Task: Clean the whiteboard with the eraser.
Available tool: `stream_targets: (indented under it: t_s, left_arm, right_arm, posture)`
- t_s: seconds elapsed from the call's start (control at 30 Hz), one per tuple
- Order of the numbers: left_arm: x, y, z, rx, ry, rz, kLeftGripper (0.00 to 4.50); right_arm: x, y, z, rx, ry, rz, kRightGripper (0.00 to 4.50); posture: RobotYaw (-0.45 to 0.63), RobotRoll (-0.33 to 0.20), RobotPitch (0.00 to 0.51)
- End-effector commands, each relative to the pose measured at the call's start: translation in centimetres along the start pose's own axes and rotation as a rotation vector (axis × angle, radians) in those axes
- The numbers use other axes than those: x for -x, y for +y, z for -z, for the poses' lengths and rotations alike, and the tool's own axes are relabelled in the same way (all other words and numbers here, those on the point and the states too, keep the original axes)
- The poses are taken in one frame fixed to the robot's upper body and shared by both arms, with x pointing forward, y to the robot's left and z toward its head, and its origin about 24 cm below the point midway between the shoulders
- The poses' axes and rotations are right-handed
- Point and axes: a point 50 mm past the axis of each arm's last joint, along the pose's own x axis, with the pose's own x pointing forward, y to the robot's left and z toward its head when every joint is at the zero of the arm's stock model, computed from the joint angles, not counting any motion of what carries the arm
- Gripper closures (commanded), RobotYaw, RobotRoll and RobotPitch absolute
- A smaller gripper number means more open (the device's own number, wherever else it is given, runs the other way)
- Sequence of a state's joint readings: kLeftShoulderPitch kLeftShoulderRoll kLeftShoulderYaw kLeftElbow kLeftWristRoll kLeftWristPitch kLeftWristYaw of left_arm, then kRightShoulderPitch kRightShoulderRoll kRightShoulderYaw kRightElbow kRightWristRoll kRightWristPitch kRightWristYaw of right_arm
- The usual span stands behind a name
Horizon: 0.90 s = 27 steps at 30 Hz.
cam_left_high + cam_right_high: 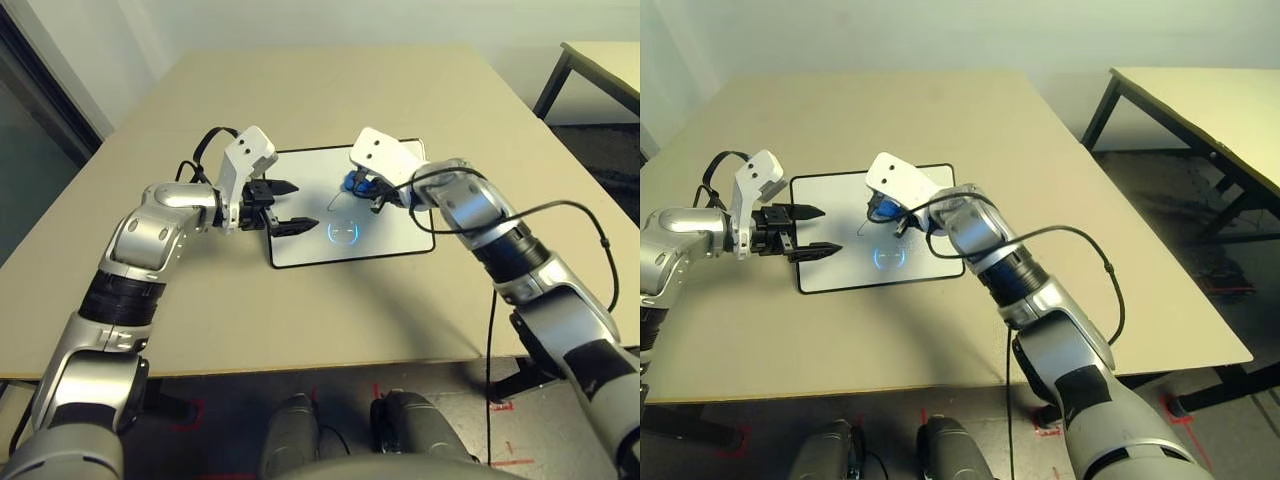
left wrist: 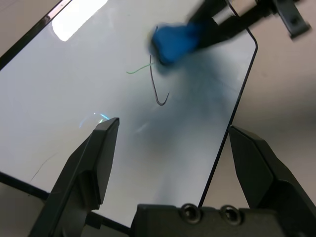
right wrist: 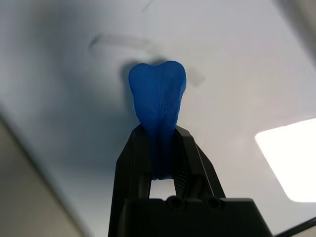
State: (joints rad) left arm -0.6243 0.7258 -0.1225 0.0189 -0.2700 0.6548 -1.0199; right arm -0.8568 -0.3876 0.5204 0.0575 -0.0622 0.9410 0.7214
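The whiteboard lies flat at the table's middle, white with a thin black frame. A thin dark scribble with a green streak marks it near its centre. My right gripper is shut on the blue eraser, squeezing it between both fingers, with the eraser's tip held above the board near the scribble. The eraser bulges past the fingertips. My left gripper hovers open over the board's left edge, fingers spread wide and holding nothing.
The tan table stretches well beyond the board on all sides. A black cable loops over my right forearm. A second table stands off to the right, with open floor between.
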Motion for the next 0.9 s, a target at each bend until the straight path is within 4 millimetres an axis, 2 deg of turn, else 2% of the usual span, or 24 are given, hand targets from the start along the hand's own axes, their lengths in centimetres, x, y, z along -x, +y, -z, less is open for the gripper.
stream_targets:
  t_s: [0.03, 0.13, 0.37, 0.53, 0.63, 0.9]
  left_arm:
    - [-0.3, -0.1, 0.1, -0.005, 0.011, 0.011, 0.0]
    - [-0.5, -0.1, 0.1, -0.007, 0.011, 0.017, 0.0]
    - [-0.5, -0.1, 0.0, -0.01, 0.012, 0.023, 0.0]
    - [-0.5, -0.2, 0.0, -0.01, 0.012, 0.024, 0.0]
    - [-0.4, -0.3, 0.0, -0.008, 0.013, 0.021, 0.0]
    - [-0.2, -0.3, 0.1, -0.002, 0.016, 0.017, 0.0]
  right_arm:
    - [0.2, 1.6, 1.1, 0.0, 0.056, -0.055, 3.93]
    - [0.3, 1.2, 1.1, -0.007, 0.063, -0.038, 3.93]
    - [0.1, -2.5, -1.3, -0.031, -0.002, 0.084, 3.93]
    - [-0.1, -3.6, -1.6, -0.036, -0.016, 0.118, 3.93]
    - [-0.3, -3.1, -1.2, -0.032, -0.003, 0.098, 3.93]
    - [0.4, 1.1, 0.0, -0.006, 0.023, -0.04, 3.93]
  posture:
    - [-0.04, 0.0, 0.034]
    - [-0.05, 0.0, 0.033]
    - [-0.04, 0.0, 0.03]
    - [-0.04, 0.0, 0.029]
    - [-0.03, 0.0, 0.034]
    - [-0.04, 0.0, 0.041]
